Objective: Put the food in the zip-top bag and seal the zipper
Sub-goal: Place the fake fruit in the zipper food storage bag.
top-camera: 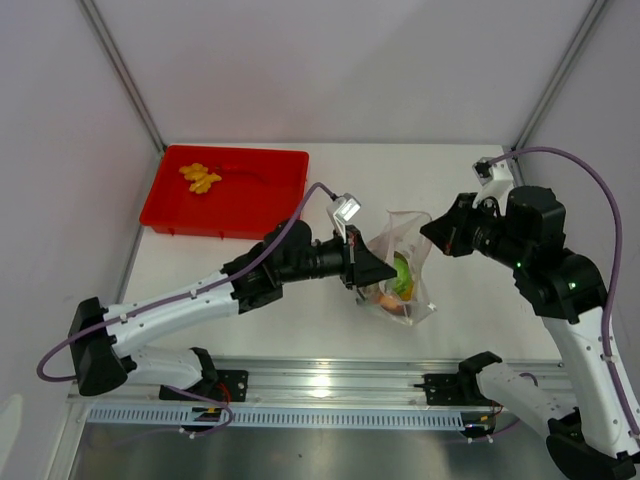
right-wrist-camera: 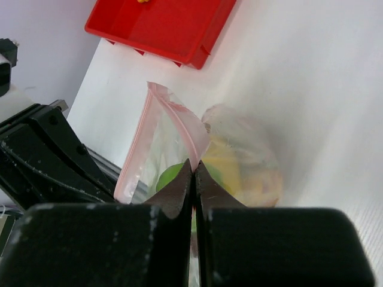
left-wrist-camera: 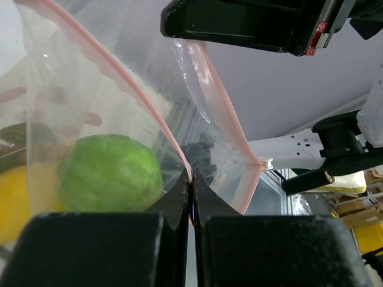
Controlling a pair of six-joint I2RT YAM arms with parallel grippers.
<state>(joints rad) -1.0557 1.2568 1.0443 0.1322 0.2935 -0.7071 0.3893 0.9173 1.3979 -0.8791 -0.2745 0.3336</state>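
The clear zip-top bag (top-camera: 405, 262) stands between my two grippers in the middle of the table. Inside it are a green lime (top-camera: 402, 272), a yellow piece and orange pieces. My left gripper (top-camera: 372, 268) is shut on the bag's pink zipper strip (left-wrist-camera: 149, 101) at its left side; the lime (left-wrist-camera: 111, 173) shows just behind that strip. My right gripper (top-camera: 432, 235) is shut on the zipper strip (right-wrist-camera: 190, 125) at the bag's right side. The bag's mouth gapes open between them. A yellow food piece (top-camera: 200, 178) lies in the red tray (top-camera: 262, 198).
The red tray sits at the table's back left, also in the right wrist view (right-wrist-camera: 179, 30). The metal rail (top-camera: 330, 385) runs along the near edge. Grey walls close in at left, back and right.
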